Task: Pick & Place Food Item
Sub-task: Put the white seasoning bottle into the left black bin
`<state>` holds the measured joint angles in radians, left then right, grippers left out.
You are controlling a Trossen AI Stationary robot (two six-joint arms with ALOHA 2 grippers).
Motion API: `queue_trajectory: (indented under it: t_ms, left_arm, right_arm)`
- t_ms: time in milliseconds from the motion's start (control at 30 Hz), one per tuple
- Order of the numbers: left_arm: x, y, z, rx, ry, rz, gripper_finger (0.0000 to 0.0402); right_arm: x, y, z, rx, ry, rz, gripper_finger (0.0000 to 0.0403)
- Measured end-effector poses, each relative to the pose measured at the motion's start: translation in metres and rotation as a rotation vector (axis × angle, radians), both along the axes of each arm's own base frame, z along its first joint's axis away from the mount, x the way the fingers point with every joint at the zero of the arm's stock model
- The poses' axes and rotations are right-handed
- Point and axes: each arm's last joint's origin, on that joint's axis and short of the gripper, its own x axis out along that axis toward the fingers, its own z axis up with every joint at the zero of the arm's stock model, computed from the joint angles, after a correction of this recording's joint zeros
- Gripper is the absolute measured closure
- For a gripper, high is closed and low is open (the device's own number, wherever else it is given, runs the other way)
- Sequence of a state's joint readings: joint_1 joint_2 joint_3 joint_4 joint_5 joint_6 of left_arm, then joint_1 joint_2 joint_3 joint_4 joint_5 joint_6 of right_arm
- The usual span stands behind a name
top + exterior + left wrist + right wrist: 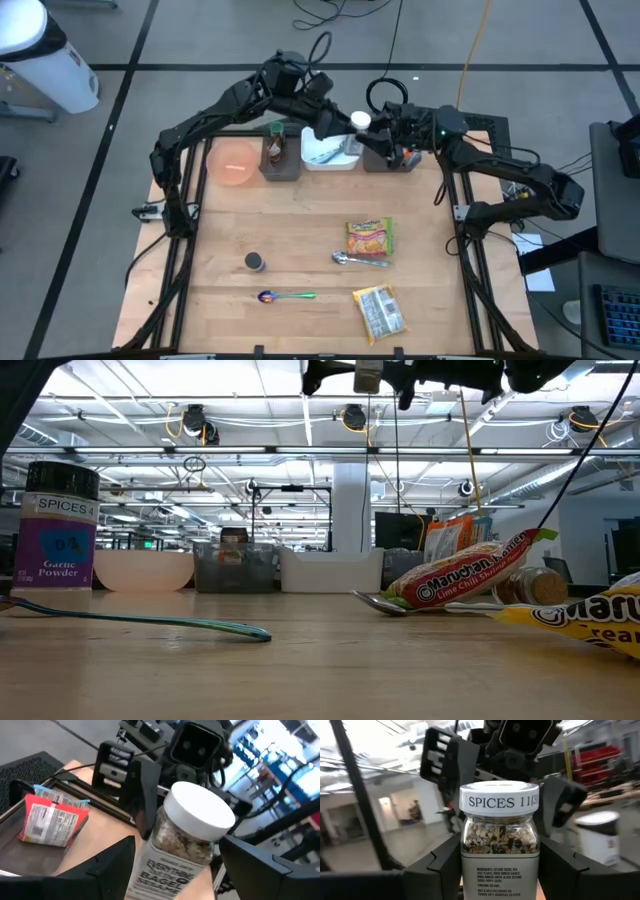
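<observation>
At the desk's [300,240] far edge, the left tool [340,125] stands spread around the seasoning jar [359,122], apparently releasing it, while the right tool [378,128] pinches the jar above the white bin [325,158].

Grey floor [200,40], possibly carpeted.

Upright white-capped bagel-seasoning jar [499,845] aloft above the rear bins
</observation>
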<state>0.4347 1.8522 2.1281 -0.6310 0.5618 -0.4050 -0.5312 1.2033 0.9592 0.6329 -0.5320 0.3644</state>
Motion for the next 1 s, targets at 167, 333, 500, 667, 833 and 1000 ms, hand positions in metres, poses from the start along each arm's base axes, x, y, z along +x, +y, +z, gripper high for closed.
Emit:
queue_trajectory:
  t_ms: [167, 333, 500, 667, 833, 1000]
  left_arm:
    - [0.000, 0.002, 0.003, -0.075, -0.015, 0.048, 0.0110]
    - [0.002, 0.004, 0.007, -0.124, -0.049, 0.097, 0.0111]
    - [0.002, 0.005, 0.006, -0.141, -0.037, 0.157, 0.0115]
    - [0.002, 0.007, 0.005, -0.151, -0.026, 0.232, 0.0126]
    - [0.000, 0.007, -0.001, -0.161, 0.039, 0.273, 0.0135]
    - [0.004, 0.008, -0.008, -0.156, 0.074, 0.295, 0.0146]
  right_arm:
    - [0.000, -0.001, 0.001, -0.065, 0.088, -0.065, 0.0212]
    - [0.003, -0.003, 0.017, -0.179, 0.205, -0.145, 0.0212]
    - [0.008, -0.007, 0.028, -0.238, 0.271, -0.175, 0.0212]
    - [0.014, -0.011, 0.031, -0.310, 0.359, -0.240, 0.0212]
    - [0.021, -0.015, 0.031, -0.320, 0.388, -0.253, 0.0212]
    - [0.025, -0.018, 0.028, -0.340, 0.445, -0.290, 0.0212]
